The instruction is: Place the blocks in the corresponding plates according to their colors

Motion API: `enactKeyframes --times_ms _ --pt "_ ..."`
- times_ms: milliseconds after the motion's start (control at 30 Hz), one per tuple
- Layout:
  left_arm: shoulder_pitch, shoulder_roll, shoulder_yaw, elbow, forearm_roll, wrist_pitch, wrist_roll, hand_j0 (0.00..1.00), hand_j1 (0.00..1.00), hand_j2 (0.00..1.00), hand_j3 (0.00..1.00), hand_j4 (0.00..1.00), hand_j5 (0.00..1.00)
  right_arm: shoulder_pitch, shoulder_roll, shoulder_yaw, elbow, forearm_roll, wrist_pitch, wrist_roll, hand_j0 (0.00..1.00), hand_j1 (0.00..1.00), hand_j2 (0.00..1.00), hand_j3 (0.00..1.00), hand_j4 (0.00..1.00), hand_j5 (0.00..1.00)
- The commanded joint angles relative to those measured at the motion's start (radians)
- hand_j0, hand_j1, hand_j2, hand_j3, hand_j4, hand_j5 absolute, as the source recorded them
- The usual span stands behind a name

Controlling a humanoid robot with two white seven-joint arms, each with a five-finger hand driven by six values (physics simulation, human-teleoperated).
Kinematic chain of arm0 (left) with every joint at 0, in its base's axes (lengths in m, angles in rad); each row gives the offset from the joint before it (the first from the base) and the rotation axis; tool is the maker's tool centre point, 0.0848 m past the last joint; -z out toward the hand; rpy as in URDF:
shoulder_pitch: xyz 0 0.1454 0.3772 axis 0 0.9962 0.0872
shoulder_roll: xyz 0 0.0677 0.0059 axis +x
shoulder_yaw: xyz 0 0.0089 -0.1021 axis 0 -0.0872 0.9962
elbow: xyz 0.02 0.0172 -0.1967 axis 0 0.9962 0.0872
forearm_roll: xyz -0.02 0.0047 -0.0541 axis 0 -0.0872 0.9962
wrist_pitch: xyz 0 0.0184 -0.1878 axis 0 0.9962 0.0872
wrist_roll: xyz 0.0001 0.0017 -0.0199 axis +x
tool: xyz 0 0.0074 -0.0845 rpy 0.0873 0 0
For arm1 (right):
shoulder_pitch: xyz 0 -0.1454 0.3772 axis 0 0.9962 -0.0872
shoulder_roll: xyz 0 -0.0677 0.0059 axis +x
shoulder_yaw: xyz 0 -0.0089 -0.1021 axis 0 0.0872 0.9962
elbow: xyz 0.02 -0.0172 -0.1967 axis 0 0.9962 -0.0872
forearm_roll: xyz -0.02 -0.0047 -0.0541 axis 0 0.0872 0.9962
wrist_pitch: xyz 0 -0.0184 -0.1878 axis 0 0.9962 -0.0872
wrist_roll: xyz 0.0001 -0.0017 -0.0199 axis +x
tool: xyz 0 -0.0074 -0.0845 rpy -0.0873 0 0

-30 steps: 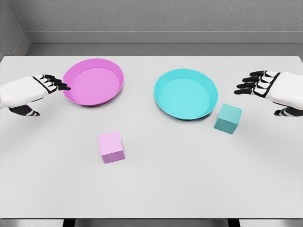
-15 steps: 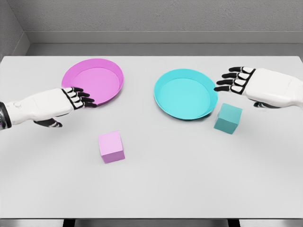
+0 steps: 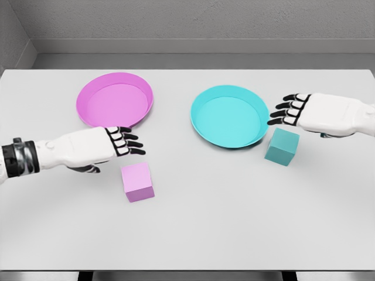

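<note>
A pink block [image 3: 138, 182] lies on the white table [image 3: 199, 211], below the pink plate [image 3: 115, 101]. A teal block [image 3: 282, 146] stands just right of the teal plate [image 3: 229, 116], close to its rim. My left hand [image 3: 120, 143] hovers just above and left of the pink block, fingers extended and open, holding nothing. My right hand [image 3: 290, 110] floats above the teal block, at the teal plate's right rim, fingers spread and open. Both plates hold nothing.
A grey wall runs along the back of the table. The table's front edge [image 3: 187, 271] lies near the bottom of the view.
My left hand has swept right and down from beside the pink plate to just above the pink block. My right hand has come left, then lowered toward the teal block.
</note>
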Motion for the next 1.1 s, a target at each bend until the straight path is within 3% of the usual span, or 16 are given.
enactKeyframes --times_ms 0,233,300,1067 --pt "0.0 -0.004 -0.013 -0.006 -0.005 0.001 0.0 1.0 1.0 1.0 1.0 1.0 1.0 0.0 0.016 0.036 0.002 0.007 0.002 0.005 1.0 1.0 1.0 1.0 1.0 1.0" --pt "-0.006 -0.032 -0.032 -0.015 -0.025 0.001 -0.004 1.0 1.0 1.0 1.0 1.0 1.0 -0.021 0.081 0.097 0.058 0.05 0.002 0.005 1.0 1.0 1.0 1.0 1.0 1.0" --pt "-0.009 -0.033 -0.038 -0.015 -0.031 0.001 -0.006 1.0 1.0 1.0 1.0 1.0 1.0 -0.021 0.105 0.107 0.104 0.069 0.002 0.007 1.0 1.0 1.0 1.0 1.0 1.0" --pt "-0.018 -0.086 -0.072 -0.019 -0.071 0.001 -0.006 1.0 1.0 1.0 1.0 1.0 1.0 -0.035 0.131 0.147 0.17 0.093 0.002 0.007 1.0 1.0 1.0 1.0 1.0 1.0"
